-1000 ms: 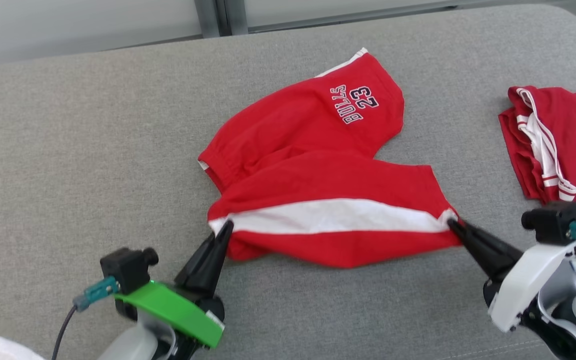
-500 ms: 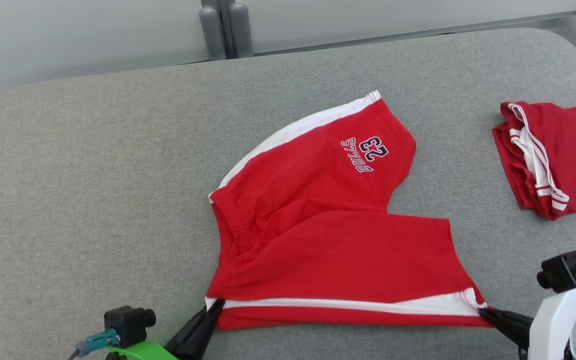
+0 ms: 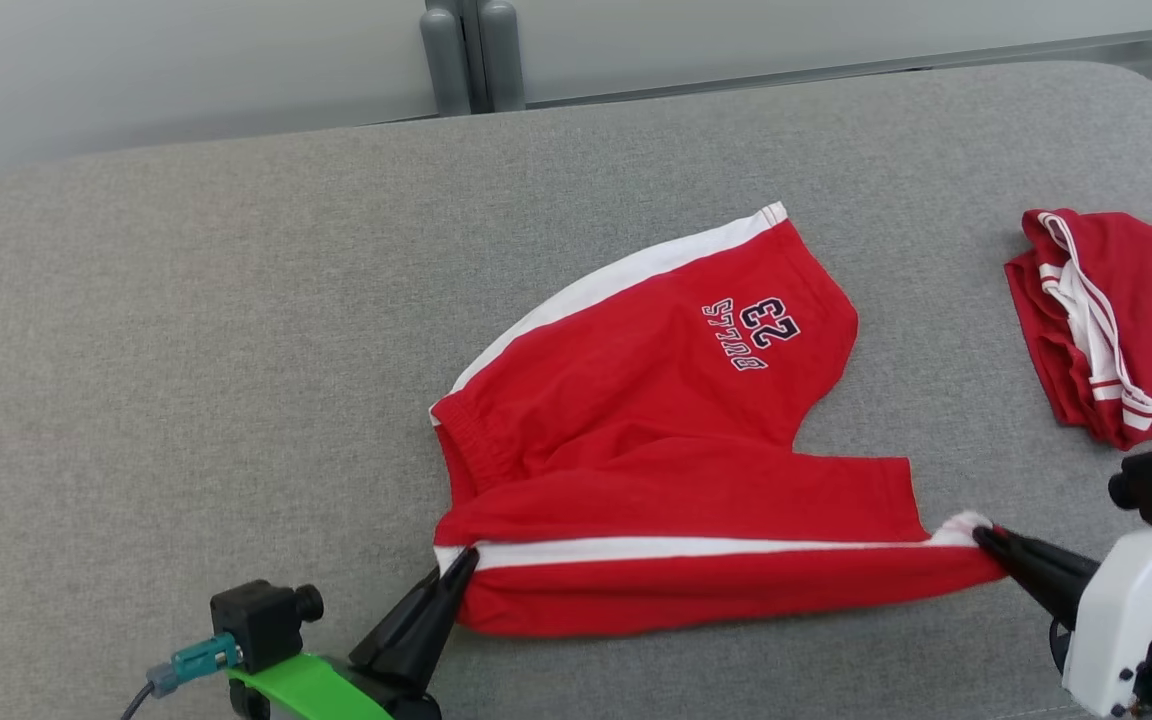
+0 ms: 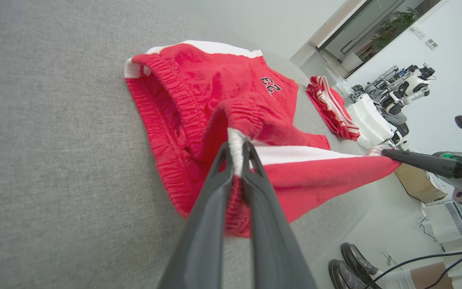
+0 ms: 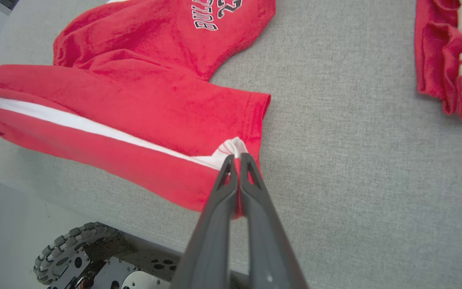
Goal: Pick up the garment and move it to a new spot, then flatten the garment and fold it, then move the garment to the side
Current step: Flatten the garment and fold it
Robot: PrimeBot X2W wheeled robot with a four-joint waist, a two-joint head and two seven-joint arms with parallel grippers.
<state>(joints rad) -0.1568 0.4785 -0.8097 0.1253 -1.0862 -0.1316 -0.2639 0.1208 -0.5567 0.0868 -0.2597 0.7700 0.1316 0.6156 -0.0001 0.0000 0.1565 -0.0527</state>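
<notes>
Now left gripper grips shorts at near-left waistband corner, right gripper at near-right hem; near edge held taut between, apparently for flattening.

My head camera looks down over the red white-striped shorts; wrist cameras sight close along my left hand and right hand, sharing those shorts.
</notes>
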